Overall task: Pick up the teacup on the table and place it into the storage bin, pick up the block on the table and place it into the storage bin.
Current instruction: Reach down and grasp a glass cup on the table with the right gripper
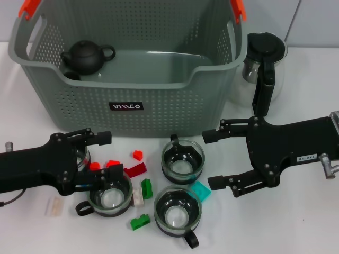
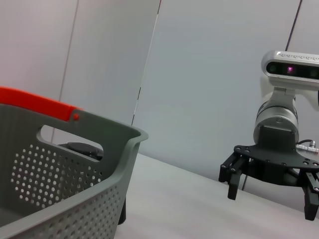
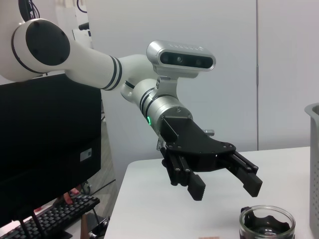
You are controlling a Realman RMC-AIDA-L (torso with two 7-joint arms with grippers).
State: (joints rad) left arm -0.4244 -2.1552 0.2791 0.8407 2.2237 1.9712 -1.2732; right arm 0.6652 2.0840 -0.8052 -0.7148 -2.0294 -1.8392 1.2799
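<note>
The grey storage bin (image 1: 159, 114) stands at the back, its wall also in the left wrist view (image 2: 65, 199). Four glass teacups rest in front of it: one in the middle (image 1: 183, 159), one nearer (image 1: 177, 209), one at front left (image 1: 110, 197), one under my left gripper. Small blocks lie among them: red (image 1: 136, 170), green (image 1: 146, 188), white (image 1: 139, 198), teal (image 1: 201, 190). My left gripper (image 1: 103, 161) is open at the left, its lower finger over the front-left teacup's rim. My right gripper (image 1: 213, 159) is open just right of the middle teacup. Neither holds anything.
A black teapot (image 1: 85, 55) sits inside the bin at its left end. A glass pitcher with a black lid (image 1: 263, 63) stands right of the bin. A pale wooden block (image 1: 54, 206) and a green block (image 1: 140, 222) lie near the front.
</note>
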